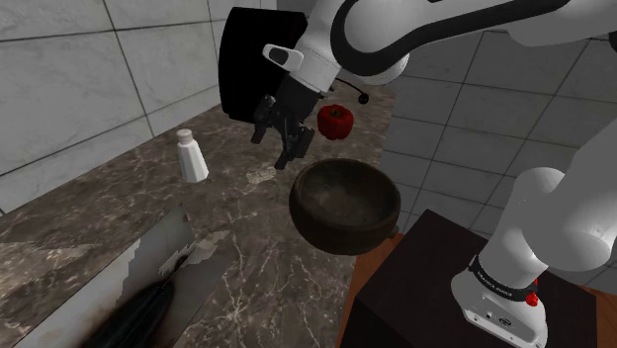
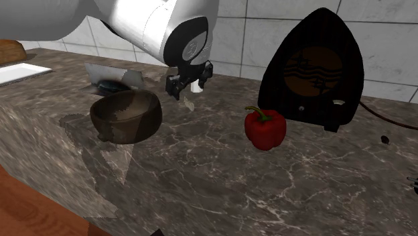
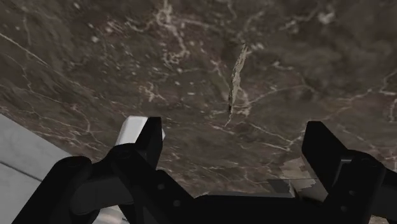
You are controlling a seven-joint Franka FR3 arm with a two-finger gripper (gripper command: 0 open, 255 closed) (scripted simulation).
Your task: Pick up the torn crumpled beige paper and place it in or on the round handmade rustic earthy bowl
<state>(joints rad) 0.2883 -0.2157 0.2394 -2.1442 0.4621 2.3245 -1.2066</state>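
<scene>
While its jaws gape, the gripper [image 3: 234, 130] hangs above the paper [image 3: 236, 79].

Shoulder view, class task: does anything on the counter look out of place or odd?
A thin scrap of pale paper lies loose on the marble counter below the gripper, like litter. The dark bowl sits right at the counter's edge by the stand; whether it overhangs is unclear.

In the shoulder view, the bowl [image 1: 346, 206] stands on the worktop [image 1: 89, 232] at its edge beside the stand [image 1: 420, 272]. The paper [image 3: 236, 77] lies on the worktop left of the bowl, beneath the claw [image 1: 278, 148]. The pepper [image 1: 335, 122] is behind the bowl, and the radio [image 1: 257, 64] is further behind it. The shaker [image 1: 191, 156] is well left of the bowl.
</scene>
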